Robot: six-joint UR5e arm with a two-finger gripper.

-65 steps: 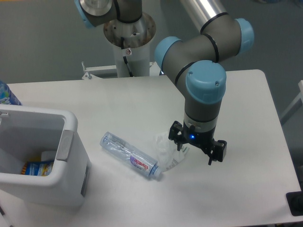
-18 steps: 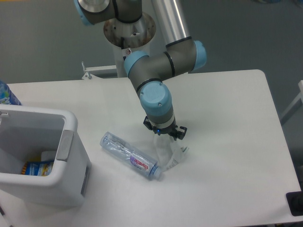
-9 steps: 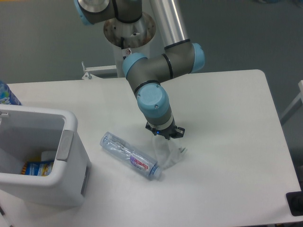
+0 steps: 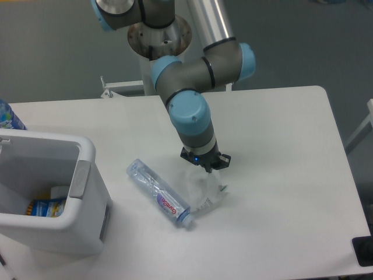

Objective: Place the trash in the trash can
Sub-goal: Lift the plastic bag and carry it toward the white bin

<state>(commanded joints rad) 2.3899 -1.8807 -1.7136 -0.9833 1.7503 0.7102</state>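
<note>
The crumpled translucent white wrapper (image 4: 207,189) lies mid-table, bunched up toward my gripper (image 4: 204,169). The gripper points straight down onto the wrapper's top, and its fingers look shut on the plastic. The clear crushed bottle with a pink-purple label (image 4: 158,193) lies on its side just left of the wrapper. Its cap end touches the wrapper's lower edge. The white trash can (image 4: 87,192) stands at the table's left front, open side up, a short gap from the bottle.
Inside the bin lie a blue-yellow package (image 4: 46,206) and something white. A blue-patterned bottle (image 4: 7,116) peeks in at the left edge behind the bin. The robot base (image 4: 158,41) stands at the back. A black object (image 4: 362,251) sits at the front right corner.
The arm swung in from the right and came down on the wrapper. In the last half second the wrapper bunched upward and the bottle swung, its far end shifting right.
</note>
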